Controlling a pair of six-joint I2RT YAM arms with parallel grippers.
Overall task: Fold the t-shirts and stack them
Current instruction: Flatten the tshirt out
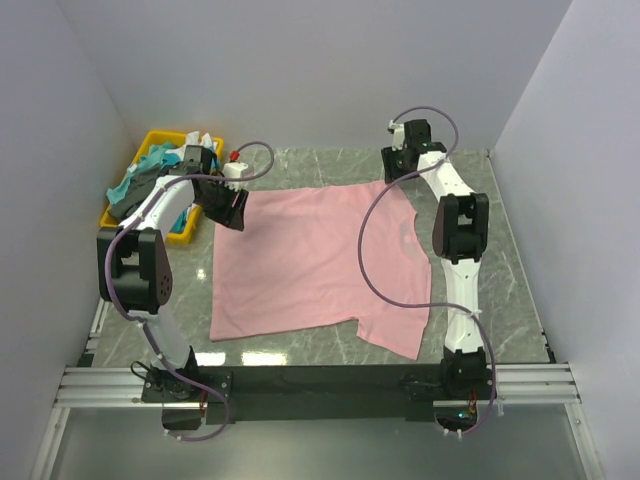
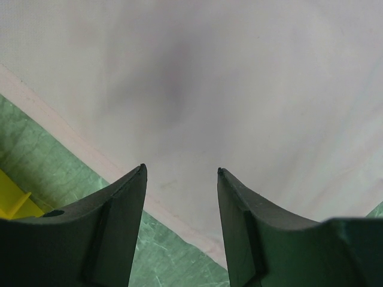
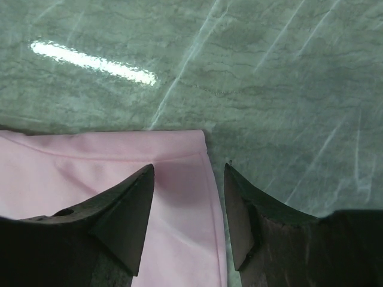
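The light pink cloth t-shirt (image 1: 310,265) lies spread on the green marble table (image 1: 300,165). My left gripper (image 2: 181,170) hangs over its far-left edge and my right gripper (image 3: 188,167) over its far-right corner, both parted and gripping nothing. Crumpled shirts (image 1: 150,180) sit in the yellow plastic bin (image 1: 158,140).

Top view: shirt (image 1: 310,265) lies flat mid-frame on table (image 1: 500,250). Bin (image 1: 157,139) sits upper left of frame, at table's far-left corner, just beside shirt, w/ heap of other shirts (image 1: 140,183) in it. My L gripper (image 1: 236,218) is over shirt's upper-left corner, right of bin. My R gripper (image 1: 393,175) is over shirt's upper-right corner, near table's back edge. R wrist view: shirt corner lower left, bare table above & right. L wrist view: shirt across most of frame, table strip lower left.
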